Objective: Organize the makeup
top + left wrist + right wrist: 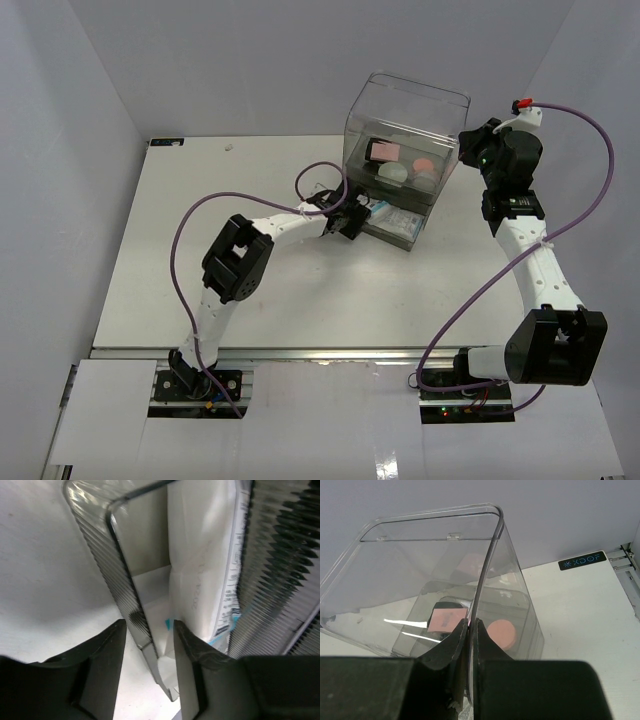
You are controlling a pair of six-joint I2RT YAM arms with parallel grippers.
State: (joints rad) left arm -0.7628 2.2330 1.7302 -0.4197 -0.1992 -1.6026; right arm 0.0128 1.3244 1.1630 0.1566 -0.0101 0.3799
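Observation:
The clear plastic box [405, 110] stands at the back right. Its top tier holds a pink palette [383, 151], a pale round compact [393, 172] and a pink round compact [424, 166]. The bottom grey drawer [412, 240] is pulled out, with white-and-blue packets [395, 219] lying in it. My left gripper [350, 216] is open, its fingers either side of the drawer's wall [142, 630], beside the packets [200, 570]. My right gripper [471, 627] is shut on the box's clear wall [487, 560]; the palette [449, 618] and pink compact [501, 632] show through. No brushes are in view.
The white table [260, 300] runs to a metal rail at the near edge. Grey walls close in the left, back and right sides. Purple cables loop off both arms, the left one [320, 170] close beside the box.

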